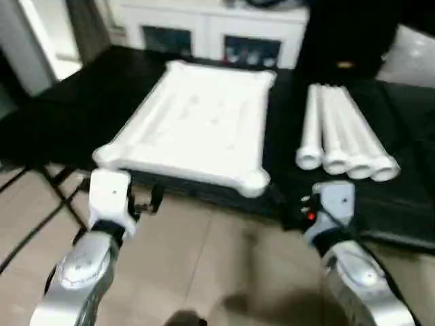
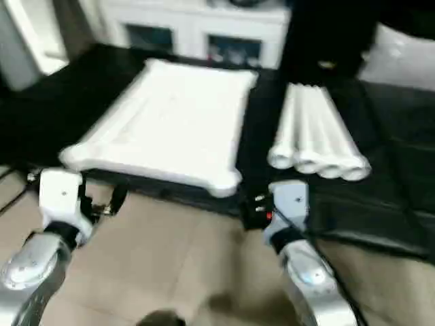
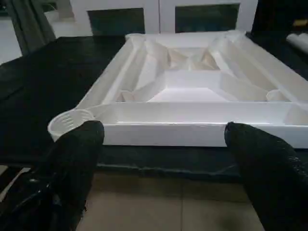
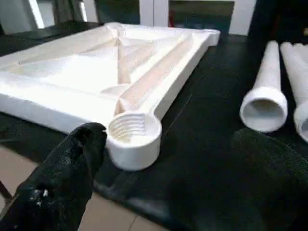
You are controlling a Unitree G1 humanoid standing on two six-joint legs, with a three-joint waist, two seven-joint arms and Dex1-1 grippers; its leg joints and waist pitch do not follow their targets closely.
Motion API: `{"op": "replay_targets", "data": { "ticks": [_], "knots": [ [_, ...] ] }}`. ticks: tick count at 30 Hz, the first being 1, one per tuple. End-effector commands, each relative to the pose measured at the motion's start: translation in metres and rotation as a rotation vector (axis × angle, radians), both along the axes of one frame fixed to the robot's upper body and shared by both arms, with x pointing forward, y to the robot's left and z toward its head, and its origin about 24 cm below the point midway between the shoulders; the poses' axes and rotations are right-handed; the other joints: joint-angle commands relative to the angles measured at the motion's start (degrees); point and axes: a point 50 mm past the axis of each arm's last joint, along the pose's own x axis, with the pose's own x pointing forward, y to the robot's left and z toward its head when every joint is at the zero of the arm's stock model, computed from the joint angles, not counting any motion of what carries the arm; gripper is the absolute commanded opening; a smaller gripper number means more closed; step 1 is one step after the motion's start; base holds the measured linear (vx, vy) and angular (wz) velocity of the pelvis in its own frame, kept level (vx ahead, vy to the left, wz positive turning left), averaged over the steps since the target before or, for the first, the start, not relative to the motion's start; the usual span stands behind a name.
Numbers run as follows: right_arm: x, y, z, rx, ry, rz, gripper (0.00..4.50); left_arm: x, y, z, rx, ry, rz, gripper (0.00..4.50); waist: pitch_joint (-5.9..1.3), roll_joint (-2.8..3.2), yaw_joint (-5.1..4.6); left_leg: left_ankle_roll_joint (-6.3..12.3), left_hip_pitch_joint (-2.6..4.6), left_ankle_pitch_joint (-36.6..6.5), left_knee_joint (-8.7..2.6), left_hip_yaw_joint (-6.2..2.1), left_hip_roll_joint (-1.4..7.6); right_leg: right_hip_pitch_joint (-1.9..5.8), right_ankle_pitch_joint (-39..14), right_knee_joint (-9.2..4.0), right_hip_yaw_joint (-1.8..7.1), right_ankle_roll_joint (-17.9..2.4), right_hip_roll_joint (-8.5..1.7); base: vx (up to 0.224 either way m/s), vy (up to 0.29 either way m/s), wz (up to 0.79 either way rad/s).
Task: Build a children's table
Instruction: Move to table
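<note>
The children's table lies in parts on a black worktop (image 1: 75,109). Its square white top (image 1: 197,122) rests upside down, ribs up, with round threaded sockets (image 4: 134,139) at the corners. Several white tube legs (image 1: 343,139) lie side by side to its right, open ends toward me. My left gripper (image 1: 146,200) hangs open just off the worktop's near edge, facing the top's near-left corner (image 3: 70,121). My right gripper (image 1: 300,207) is also open, in front of the gap between the top's near-right socket and the legs (image 4: 263,98). Neither holds anything.
A white cabinet with dark glass doors (image 1: 204,30) stands behind the worktop. Tan floor tiles (image 1: 204,272) lie under my forearms. Thin black stand legs (image 1: 54,197) cross below the worktop at the left. A dark shape (image 1: 353,34) rises at the back right.
</note>
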Motion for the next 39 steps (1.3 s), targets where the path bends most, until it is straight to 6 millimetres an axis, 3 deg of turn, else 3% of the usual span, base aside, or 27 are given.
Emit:
{"op": "replay_targets", "data": {
  "ticks": [1,3,4,6,7,8,9,10,11,12,13,14,15,17,19,20,21,22,24,26,27,28,31,34,36,37,39],
  "knots": [
    [0.002,-0.009,0.001,-0.046,-0.011,-0.026,4.50,0.000,-0.010,-0.003,-0.008,0.004,-0.044,4.48,-2.23,1.87,-0.17,-10.21,0.75,-44.82,-14.87,-5.33,7.42,-0.46,-0.91,-1.50,0.67,-0.30,-2.49,-0.091,0.049,0.03],
    [0.003,-0.008,0.003,-0.056,-0.024,-0.007,4.50,0.000,-0.016,-0.004,-0.009,-0.003,-0.074,4.48,-2.18,-2.14,-0.75,-4.26,0.83,-21.15,-9.03,-3.60,7.25,0.24,-24.11,-12.15,5.20,-1.83,-12.10,-0.095,0.022,-0.03],
    [0.003,-0.009,0.003,-0.069,-0.026,-0.010,4.50,0.001,-0.017,-0.004,-0.019,-0.003,-0.079,4.48,-1.90,-1.96,-0.46,-2.40,1.62,-17.29,-7.26,-3.52,7.92,-0.31,-29.56,-13.53,5.85,-3.34,-13.88,-0.092,-0.027,-0.11],
    [0.004,-0.011,0.002,-0.047,-0.008,-0.024,4.50,0.003,-0.020,-0.004,-0.027,-0.006,-0.081,4.48,-1.32,-1.78,-0.87,-0.20,1.92,-11.56,-6.67,-3.20,8.65,0.05,-35.73,-14.77,4.69,-4.95,-13.52,-0.084,-0.016,-0.12],
    [0.004,-0.012,0.001,-0.039,-0.001,-0.029,4.50,0.004,-0.021,-0.004,-0.031,-0.005,-0.082,4.48,-1.53,-0.83,-2.02,-3.39,5.33,-17.09,-5.70,-1.92,9.73,-2.99,-38.26,-15.59,5.94,-2.89,-10.44,-0.069,0.001,-0.37],
    [0.004,-0.012,0.001,-0.040,0.006,-0.033,4.50,0.004,-0.022,-0.004,-0.038,-0.006,-0.084,4.48,-0.07,0.14,-3.29,-7.80,7.14,-42.70,-10.16,-0.62,10.35,-3.38,-33.90,-13.26,0.73,2.67,-3.58,-0.069,0.001,-0.37],
    [0.005,-0.013,0.001,-0.043,0.001,-0.033,4.50,0.005,-0.023,-0.003,-0.043,-0.011,-0.087,4.48,-0.49,0.03,-3.57,-7.94,5.82,-49.02,-13.45,0.00,11.51,-1.43,-28.71,-10.29,-0.44,3.47,-2.28,-0.065,0.004,-0.65],
    [0.006,-0.012,0.004,-0.041,-0.021,-0.021,4.50,0.007,-0.023,-0.002,-0.045,-0.018,-0.086,4.48,-1.19,0.21,-2.34,-6.02,2.18,-56.77,-19.23,2.02,13.74,3.74,-12.95,0.82,-1.82,3.38,-1.41,-0.116,-0.012,-0.66],
    [0.008,-0.011,0.006,-0.052,-0.032,-0.004,4.50,0.009,-0.023,-0.001,-0.045,-0.020,-0.090,4.48,-0.47,-0.78,1.32,-1.75,-3.09,-57.90,-20.93,4.35,10.08,7.79,-10.96,3.22,-3.46,3.23,-0.33,-0.116,-0.012,-0.66],
    [0.009,-0.010,0.006,-0.057,-0.037,0.004,4.50,0.009,-0.023,-0.001,-0.039,-0.023,-0.094,4.48,-2.07,-0.69,1.59,0.03,-5.84,-40.41,-15.51,8.63,7.70,11.40,-30.64,3.10,1.27,4.01,-2.71,-0.112,-0.061,-0.36],
    [0.009,-0.010,0.006,-0.057,-0.037,0.004,4.50,0.009,-0.023,-0.001,-0.039,-0.023,-0.094,4.48,-4.23,-3.79,-1.08,0.50,-0.54,-25.20,-6.16,8.71,8.07,8.08,-52.97,-3.18,4.78,5.81,-8.77,0.078,-0.131,-0.10],
    [0.011,-0.009,0.005,-0.068,-0.032,0.010,4.50,0.009,-0.023,-0.001,-0.034,-0.025,-0.094,4.48,-2.95,-7.63,-1.60,3.69,2.62,-6.88,7.64,5.06,6.50,0.98,-69.87,-17.02,6.60,4.87,-13.19,0.078,-0.131,-0.10],
    [0.013,-0.009,0.005,-0.081,-0.029,0.013,4.50,0.010,-0.022,-0.001,-0.028,-0.028,-0.093,4.48,0.01,-5.22,-1.13,6.86,-4.00,-0.62,9.31,2.09,4.37,4.02,-72.86,-17.88,10.63,-0.42,-13.92,0.187,-0.105,-0.16],
    [0.016,-0.009,0.005,-0.088,-0.035,0.028,4.50,0.012,-0.019,-0.001,-0.019,-0.029,-0.076,4.48,-0.15,-4.73,0.49,4.68,-2.09,-2.64,6.43,0.75,4.90,6.84,-58.34,-15.72,8.90,-7.15,-11.44,0.125,-0.029,-0.05],
    [0.018,-0.009,0.005,-0.091,-0.037,0.048,4.50,0.013,-0.017,-0.002,-0.014,-0.027,-0.059,4.48,-2.58,-2.11,1.36,6.01,2.55,-0.95,-4.71,2.20,7.08,8.95,-31.63,-14.32,3.92,-10.91,-5.37,0.102,0.002,0.25],
    [0.018,-0.008,0.005,-0.090,-0.037,0.051,4.50,0.013,-0.016,-0.002,-0.013,-0.027,-0.058,4.48,-2.96,-0.70,0.81,5.47,5.63,-1.90,-7.63,1.49,8.13,7.81,-25.54,-13.36,1.81,-9.27,-3.11,0.111,0.025,0.28],
    [0.017,-0.006,0.006,-0.087,-0.040,0.085,4.50,0.013,-0.015,-0.001,-0.017,-0.032,-0.057,4.48,-4.72,0.00,-3.88,16.44,12.69,-15.45,-13.50,-8.17,15.59,0.11,-11.63,-1.25,0.38,-0.24,0.20,0.145,0.042,0.18],
    [0.017,-0.005,0.006,-0.086,-0.041,0.091,4.50,0.013,-0.015,-0.001,-0.017,-0.032,-0.058,4.48,-5.49,-0.12,-3.72,21.79,14.53,-12.89,-11.91,-8.39,16.12,-2.31,-9.55,-0.19,0.92,2.82,-0.68,0.198,0.003,0.09],
    [0.018,-0.003,0.007,-0.088,-0.047,0.106,4.50,0.013,-0.013,-0.002,-0.016,-0.032,-0.058,4.48,-5.51,-0.63,-4.43,30.49,13.32,1.86,-10.59,-6.81,15.85,-6.42,-3.21,2.20,1.72,7.88,-2.51,0.204,-0.009,0.11],
    [0.020,-0.004,0.008,-0.092,-0.050,0.102,4.50,0.014,-0.013,-0.001,-0.016,-0.035,-0.056,4.48,-4.77,-2.07,-4.61,29.84,9.74,9.75,-11.47,-1.75,13.09,-7.32,5.65,1.13,2.11,6.61,-2.68,0.176,-0.039,0.03],
    [0.021,-0.005,0.009,-0.095,-0.053,0.102,4.50,0.015,-0.013,-0.001,-0.025,-0.037,-0.057,4.48,-4.31,-4.84,-3.61,23.64,7.26,2.41,-9.25,2.89,7.01,-4.00,11.46,-7.34,4.65,3.52,-3.77,0.150,-0.068,0.05],
    [0.021,-0.005,0.009,-0.095,-0.053,0.102,4.50,0.015,-0.013,-0.001,-0.025,-0.037,-0.057,4.48,-4.06,-7.41,-1.40,16.48,3.42,-7.47,-2.74,4.67,1.21,1.83,-14.11,-13.53,11.02,6.04,-7.67,0.168,-0.080,0.05],
    [0.023,-0.003,0.008,-0.090,-0.050,0.103,4.50,0.016,-0.012,-0.001,-0.009,-0.034,-0.073,4.48,-3.69,-6.26,-0.15,5.68,-0.61,2.49,1.20,1.09,3.90,5.56,-12.82,-12.65,11.09,-9.04,-10.67,0.181,-0.058,0.00],
    [0.023,-0.002,0.006,-0.085,-0.047,0.111,4.50,0.015,-0.013,-0.001,-0.004,-0.031,-0.090,4.48,-2.70,-2.31,0.62,5.38,1.49,6.45,-6.64,1.67,7.57,3.50,-19.71,-14.95,3.96,-13.16,-7.38,0.155,0.003,-0.02],
    [0.023,-0.001,0.005,-0.092,-0.045,0.115,4.50,0.013,-0.014,-0.001,0.002,-0.029,-0.115,4.48,-2.98,0.21,-2.25,5.57,6.56,-16.69,-13.02,-2.71,12.75,-0.53,-16.55,-7.55,0.63,-6.05,-0.27,0.140,0.073,0.04],
    [0.024,-0.001,0.006,-0.092,-0.047,0.116,4.50,0.012,-0.015,-0.001,0.001,-0.028,-0.126,4.48,-4.88,-0.33,-3.08,11.86,10.88,-17.17,-13.40,-6.16,15.14,-3.07,-7.32,-2.65,0.84,-2.18,-1.08,0.193,0.042,0.02],
    [0.025,0.000,0.006,-0.084,-0.041,0.121,4.50,0.012,-0.015,-0.001,0.013,-0.026,-0.139,4.48,-4.44,-0.73,-3.07,24.16,11.00,-1.95,-11.41,-5.65,14.30,-6.42,-2.20,-0.25,0.89,4.57,-1.76,0.184,0.026,0.01]
  ]
}}
